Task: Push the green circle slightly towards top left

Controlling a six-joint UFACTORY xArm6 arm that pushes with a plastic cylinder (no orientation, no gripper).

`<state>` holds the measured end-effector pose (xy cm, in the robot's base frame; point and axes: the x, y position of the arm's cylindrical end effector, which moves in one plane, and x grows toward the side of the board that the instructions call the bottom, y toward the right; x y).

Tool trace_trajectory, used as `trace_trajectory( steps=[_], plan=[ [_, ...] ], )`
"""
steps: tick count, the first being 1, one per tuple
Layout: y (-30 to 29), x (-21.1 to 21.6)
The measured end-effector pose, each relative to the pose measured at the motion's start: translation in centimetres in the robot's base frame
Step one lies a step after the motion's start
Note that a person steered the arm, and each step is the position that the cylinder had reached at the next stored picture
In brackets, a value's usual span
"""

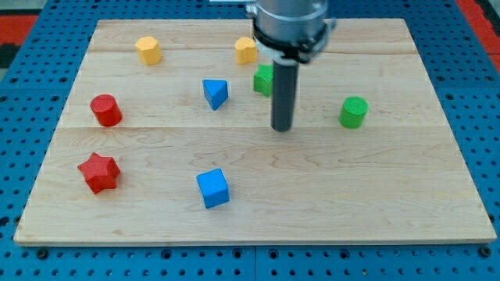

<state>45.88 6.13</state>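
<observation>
The green circle (pixel 353 112) stands at the view's right of the wooden board (pixel 367 203). My tip (pixel 281 128) rests on the board to the left of the green circle, with a clear gap between them. A second green block (pixel 263 79) sits just above and left of my tip, partly hidden by the rod, so its shape cannot be made out.
A blue triangle (pixel 216 93) lies left of the rod. A yellow hexagon (pixel 148 50) and a yellow block (pixel 245 50) sit near the top. A red circle (pixel 105 110) and a red star (pixel 98 172) are at the left. A blue cube (pixel 212 188) is at the bottom.
</observation>
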Motion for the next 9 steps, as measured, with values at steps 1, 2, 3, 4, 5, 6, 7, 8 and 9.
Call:
trace_trajectory(
  steps=[1,2,3,4,5,6,7,8,9],
  plan=[
    [5.4,0.2],
    [9.6,-0.8],
    [12.7,-2.5],
    [12.0,-3.3],
    [12.2,0.0],
    [10.2,-2.9],
    [9.9,-6.4],
    [9.5,-4.2],
    [6.2,-4.3]
  ],
)
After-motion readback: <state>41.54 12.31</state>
